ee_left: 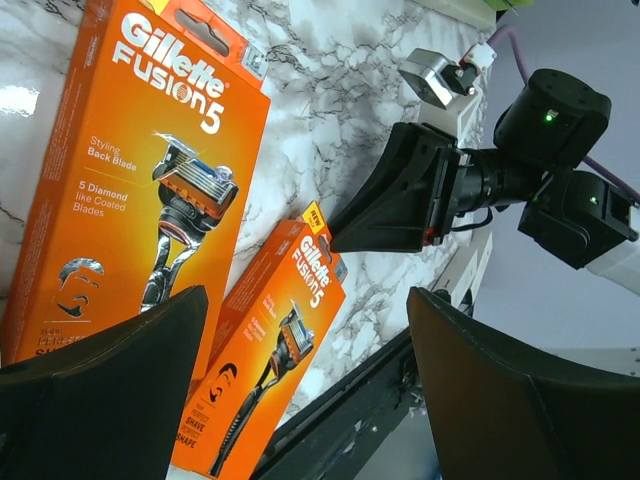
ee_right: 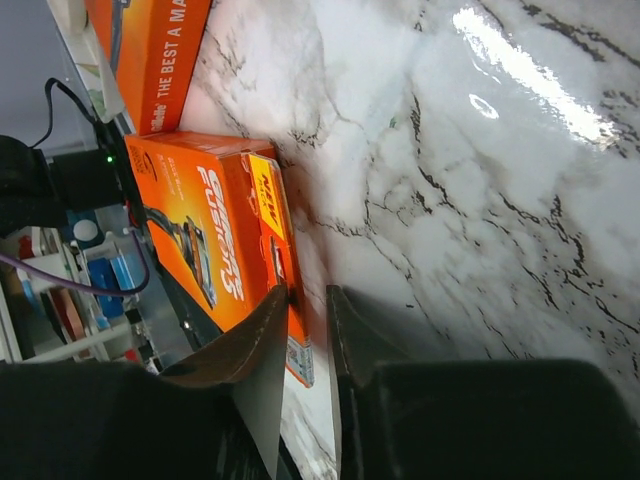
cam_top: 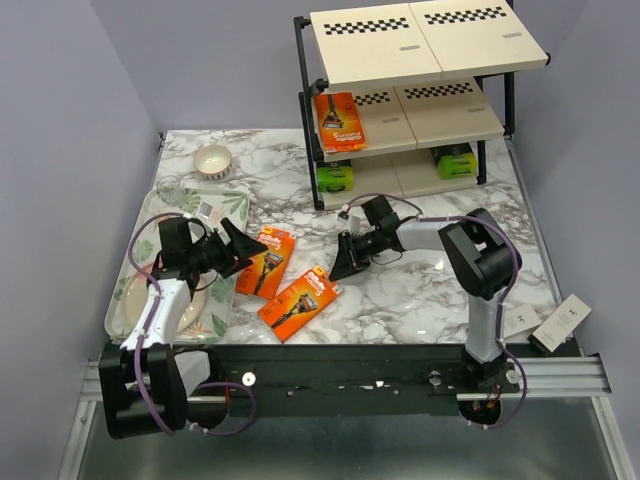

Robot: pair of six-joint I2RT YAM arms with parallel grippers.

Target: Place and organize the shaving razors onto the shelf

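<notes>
The shelf [cam_top: 420,60] stands at the back right. One orange razor pack [cam_top: 340,120] lies on its middle tier, and two black-and-lime packs [cam_top: 335,178] [cam_top: 455,162] lie on its bottom tier. Two orange packs [cam_top: 266,260] [cam_top: 298,300] lie flat on the marble; both show in the left wrist view [ee_left: 140,170] [ee_left: 270,340]. My left gripper [cam_top: 248,252] [ee_left: 305,300] is open and empty, just left of them. My right gripper [cam_top: 338,270] [ee_right: 308,292] has its jaws nearly together on the end edge of the nearer orange pack [ee_right: 210,230]. Two white boxes [cam_top: 560,322] [cam_top: 520,320] lie at the near right edge.
A floral tray [cam_top: 232,205] with a plate [cam_top: 135,300] in it sits at the left under my left arm. A small bowl [cam_top: 212,160] stands behind it. The black front rail [cam_top: 340,360] runs along the near edge.
</notes>
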